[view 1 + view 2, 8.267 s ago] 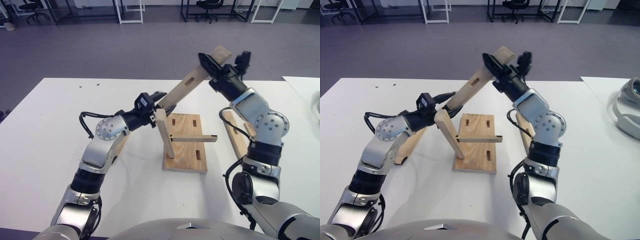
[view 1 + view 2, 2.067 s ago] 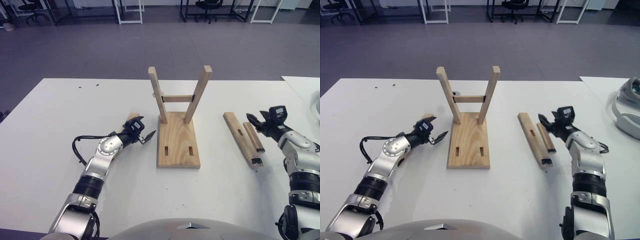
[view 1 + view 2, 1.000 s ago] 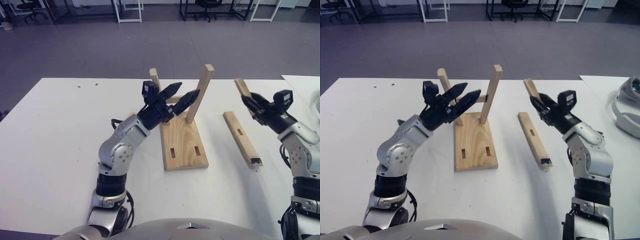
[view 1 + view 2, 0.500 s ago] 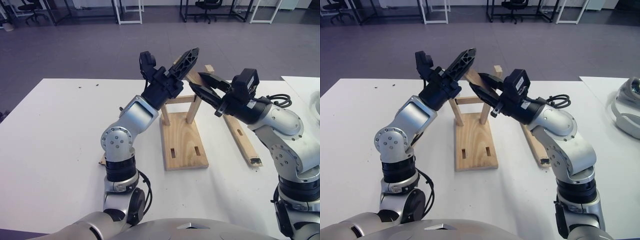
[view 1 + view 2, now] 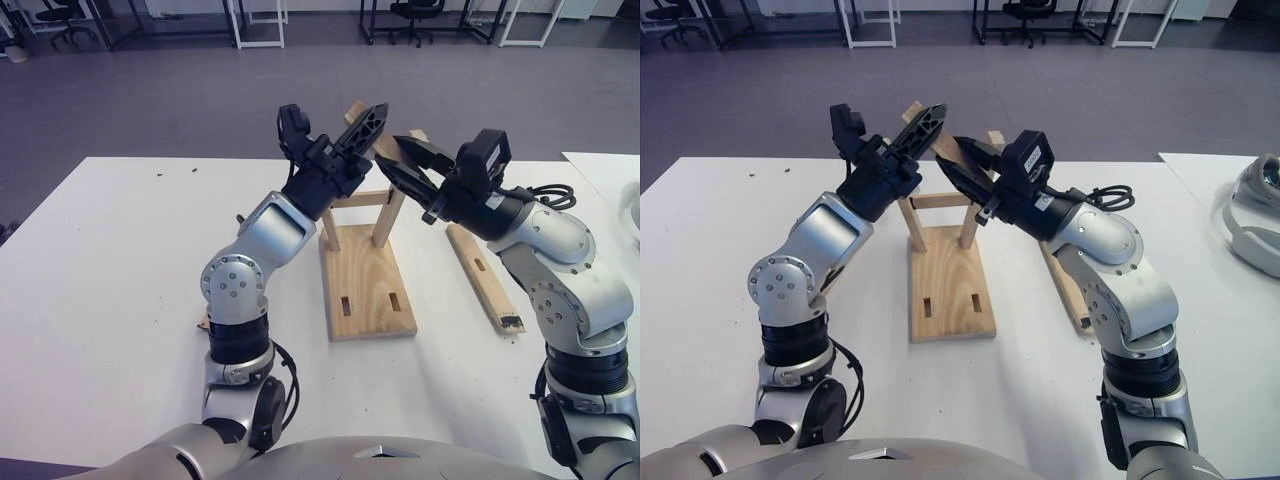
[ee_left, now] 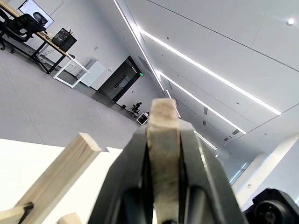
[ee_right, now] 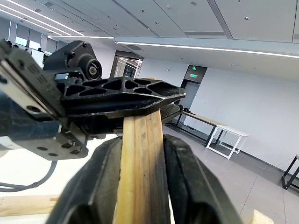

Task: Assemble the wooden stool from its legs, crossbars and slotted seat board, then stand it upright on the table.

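The crossbar [image 7: 140, 186] is judged light, stiff, bare wood, so little slip is expected. It is thin, so it could be twisted loose if pinched only at a tip. It is best taken on the flat faces near mid-length, with the ends left free for the leg slots. The standing frame is judged wobbly and easily knocked.

The left gripper [image 6: 163, 135] is clamped hard on a wooden end, with fingers flat on both faces and no gap seen. It is judged to be the same crossbar, though that cannot be told for sure. The right gripper [image 7: 140, 144] is closed on the crossbar too, spread only to bar width. Both are held raised, tip to tip.

The seat board [image 5: 368, 290] is laid flat on the table [image 5: 100, 250], below both grippers. Two legs [image 5: 385, 215] are stood in its far slots, and the near slots are seen unfilled. The legs are joined by a fitted bar [image 5: 358, 198] just beneath the grippers. A loose leg [image 5: 485, 280] is laid on the table below the right gripper, off to its right, apart from the seat board.
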`<state>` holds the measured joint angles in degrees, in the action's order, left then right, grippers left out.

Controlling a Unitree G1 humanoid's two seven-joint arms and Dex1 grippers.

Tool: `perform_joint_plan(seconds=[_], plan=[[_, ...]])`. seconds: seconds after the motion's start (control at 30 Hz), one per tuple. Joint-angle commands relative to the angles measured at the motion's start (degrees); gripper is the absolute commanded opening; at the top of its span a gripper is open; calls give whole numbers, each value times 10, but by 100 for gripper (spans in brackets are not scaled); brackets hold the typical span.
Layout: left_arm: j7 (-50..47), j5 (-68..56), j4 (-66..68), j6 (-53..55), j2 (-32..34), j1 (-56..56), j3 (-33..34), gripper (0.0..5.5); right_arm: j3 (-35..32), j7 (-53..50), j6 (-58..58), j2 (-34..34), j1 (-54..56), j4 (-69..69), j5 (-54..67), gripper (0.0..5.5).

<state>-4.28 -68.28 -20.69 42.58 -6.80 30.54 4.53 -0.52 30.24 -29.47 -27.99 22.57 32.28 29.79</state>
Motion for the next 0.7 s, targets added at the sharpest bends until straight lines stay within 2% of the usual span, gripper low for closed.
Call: perform_joint_plan(seconds=[0.03, 0.1, 0.17, 0.3, 0.43, 0.7], plan=[[46, 46, -63, -3, 80, -71, 6, 41, -1, 15, -27, -16, -34, 22, 20, 226], [78, 49, -106, -19, 123, -140, 44, 41, -9, 17, -21, -29, -76, 23, 10, 261], [124, 61, -127, -37, 175, -204, 89, 41, -19, 11, -15, -28, -93, 8, 0, 265], [253, 193, 32, -125, 284, -257, 132, 41, -3, 12, 39, -10, -145, -88, -49, 265], [323, 254, 159, -198, 298, -257, 141, 41, 21, 15, 96, 13, -184, -174, -94, 265], [364, 287, 250, -243, 297, -228, 147, 41, 35, 19, 136, 50, -191, -234, -120, 265]])
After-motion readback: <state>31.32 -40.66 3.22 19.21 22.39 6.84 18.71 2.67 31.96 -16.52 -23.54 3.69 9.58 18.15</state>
